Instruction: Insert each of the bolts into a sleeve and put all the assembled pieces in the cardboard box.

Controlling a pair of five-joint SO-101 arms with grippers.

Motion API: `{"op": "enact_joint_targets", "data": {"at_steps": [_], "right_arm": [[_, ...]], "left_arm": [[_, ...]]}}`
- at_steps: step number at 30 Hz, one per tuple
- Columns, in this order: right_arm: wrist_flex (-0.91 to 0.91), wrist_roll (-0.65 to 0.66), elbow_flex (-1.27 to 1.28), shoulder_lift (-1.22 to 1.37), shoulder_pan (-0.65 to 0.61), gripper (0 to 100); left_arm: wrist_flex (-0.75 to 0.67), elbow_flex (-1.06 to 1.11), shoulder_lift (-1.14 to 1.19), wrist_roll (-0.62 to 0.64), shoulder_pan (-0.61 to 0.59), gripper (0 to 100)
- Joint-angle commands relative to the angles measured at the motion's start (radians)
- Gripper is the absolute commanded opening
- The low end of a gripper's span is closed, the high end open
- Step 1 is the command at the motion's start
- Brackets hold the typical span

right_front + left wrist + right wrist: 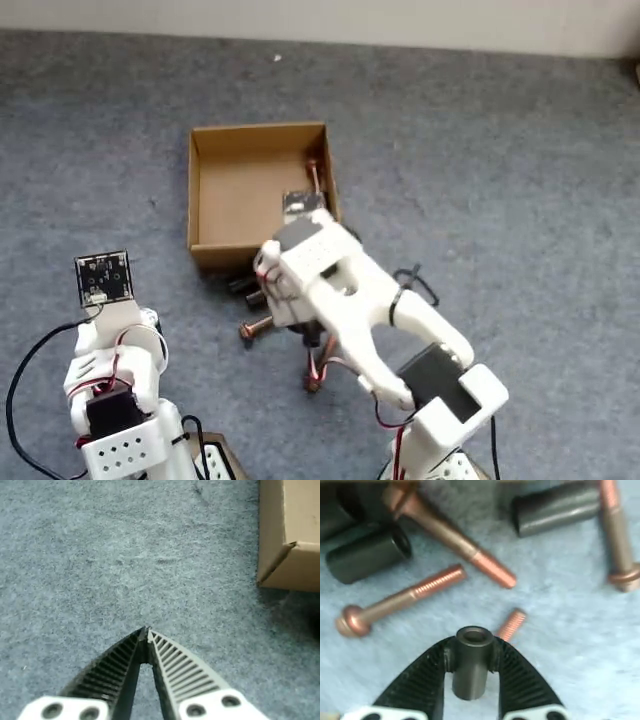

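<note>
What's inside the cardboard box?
One copper bolt lies along the right wall of the cardboard box; the rest of the floor looks bare. The right arm covers the near right corner, so anything there is hidden.

The tabletop (520, 150) wears a grey cloth, matt and fuzzy like felt (fine fibres stand up from it in the left wrist view); the cardboard box (250, 195) is plain brown paperboard, dull and smooth-faced; the bolts (400, 600) are copper-toned metal with a soft sheen, smooth on the shank, ridged at the thread; the sleeve (470, 675) is dark grey metal, smooth, faintly glossy; the left gripper (146, 632) and right gripper (472, 647) are ribbed matt black plastic; the arm shells (340, 280) are smooth white plastic.
</note>
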Motion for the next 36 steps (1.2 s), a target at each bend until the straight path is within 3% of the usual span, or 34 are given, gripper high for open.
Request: {"op": "enact_joint_targets", "data": {"at_steps": [1, 11, 21, 23, 27, 31, 36], "right_arm": [[0.085, 0.141, -0.087, -0.007, 0.082, 0.5], [0.082, 0.364, 0.087, -0.145, 0.272, 0.5], [-0.185, 0.436, 0.541, -0.541, 0.394, 0.5], [-0.186, 0.436, 0.573, -0.587, 0.427, 0.5], [-0.186, 0.436, 0.593, -0.653, 0.498, 0.5], [-0.186, 0.436, 0.627, -0.702, 0.570, 0.5], [-0.186, 0.436, 0.682, -0.768, 0.662, 0.5]], "left_arm": [[-0.023, 0.019, -0.005, -0.005, -0.015, 1], [-0.023, 0.019, -0.005, -0.005, -0.015, 1], [-0.018, 0.016, -0.005, -0.014, -0.008, 1], [-0.023, 0.015, -0.005, -0.101, -0.005, 1], [-0.018, -0.012, -0.005, -0.408, 0.042, 1], [-0.002, -0.116, 0.001, -0.411, 0.120, 1], [0.157, -0.302, 0.010, -0.413, 0.266, 1]]}}
